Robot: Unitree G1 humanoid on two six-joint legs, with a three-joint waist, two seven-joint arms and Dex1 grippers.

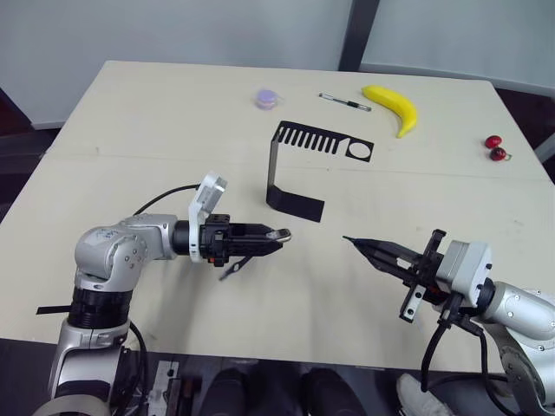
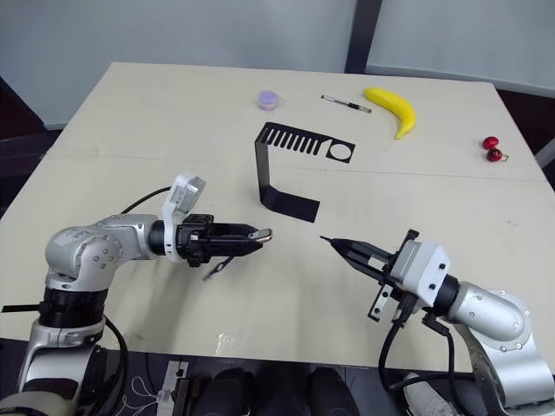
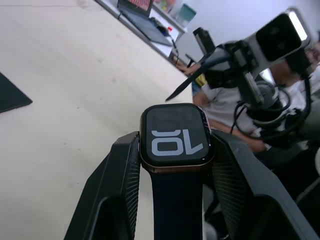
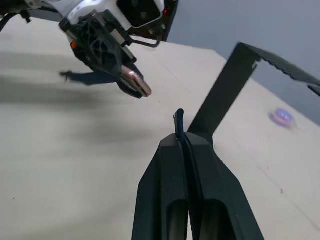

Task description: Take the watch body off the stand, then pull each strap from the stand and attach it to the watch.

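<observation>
Attachment of the second strap point(image 4: 179, 120) was in hand: right gripper point(image 1: 362, 245) clamped it, left gripper point(image 1: 276, 236) clamped the watch body point(image 3: 174, 134), one strap already fitted. Next, I judged, the strap's end needed lining up with the body's free slot toward nine o'clock; the stand point(image 1: 295, 165) at twelve stood bare.

We see a cream desk point(image 1: 173, 113) carrying a black stand point(image 1: 299, 169), a yellow banana point(image 1: 395, 106), two red cherries point(image 1: 496, 147), a lilac disc point(image 1: 268, 98) and a black-and-silver pen point(image 1: 343, 101). The watch body point(image 3: 175, 135) shows pale digits on a dark screen, rose-gold rim, navy strap point(image 3: 177, 205).
</observation>
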